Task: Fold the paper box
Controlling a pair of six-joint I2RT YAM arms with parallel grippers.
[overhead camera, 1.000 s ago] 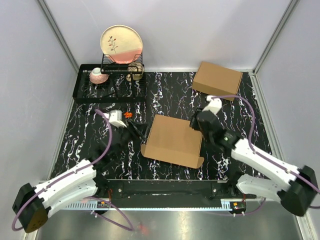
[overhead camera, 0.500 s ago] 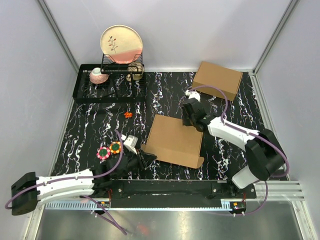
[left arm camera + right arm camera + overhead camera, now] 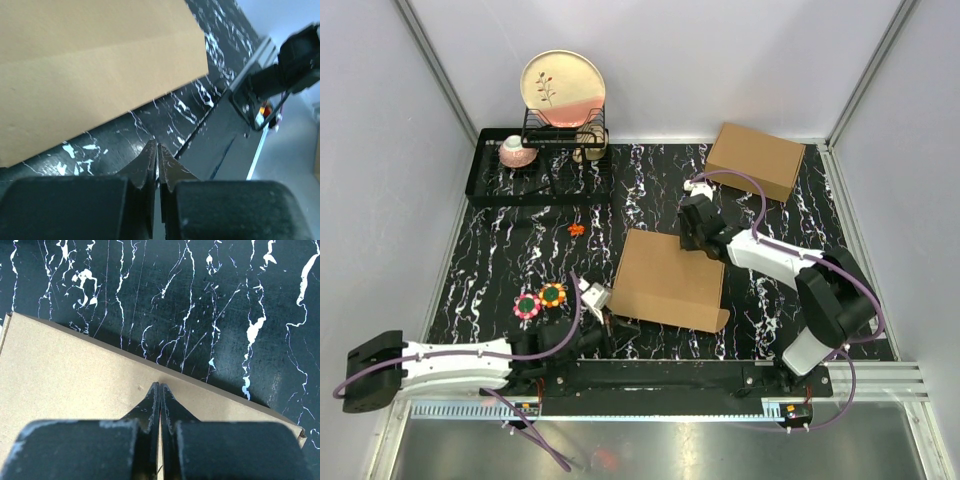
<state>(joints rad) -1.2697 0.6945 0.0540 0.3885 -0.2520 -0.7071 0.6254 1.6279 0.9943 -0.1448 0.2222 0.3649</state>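
The paper box [image 3: 670,280] lies at the table's middle as a shallow brown cardboard box with its lid down and a small tab sticking out at its near right corner. My left gripper [image 3: 623,326] is shut and empty, low over the table just off the box's near left corner. In the left wrist view its tips [image 3: 157,146] point past the box's edge [image 3: 90,75]. My right gripper [image 3: 691,238] is shut and empty, its tips [image 3: 160,385] on or just over the box's lid [image 3: 75,385] near its far edge.
A second made-up cardboard box [image 3: 755,160] stands at the back right. A black dish rack [image 3: 540,178] with a plate [image 3: 563,88] and a pink cup [image 3: 517,152] stands at the back left. Two flower toys [image 3: 528,305] [image 3: 553,294] lie left of the left gripper, and a small orange piece [image 3: 577,229] farther back.
My left arm has swung down from the box's left side to its near left corner, uncovering the flower toys. My right gripper has moved from the box's right side to its far edge.
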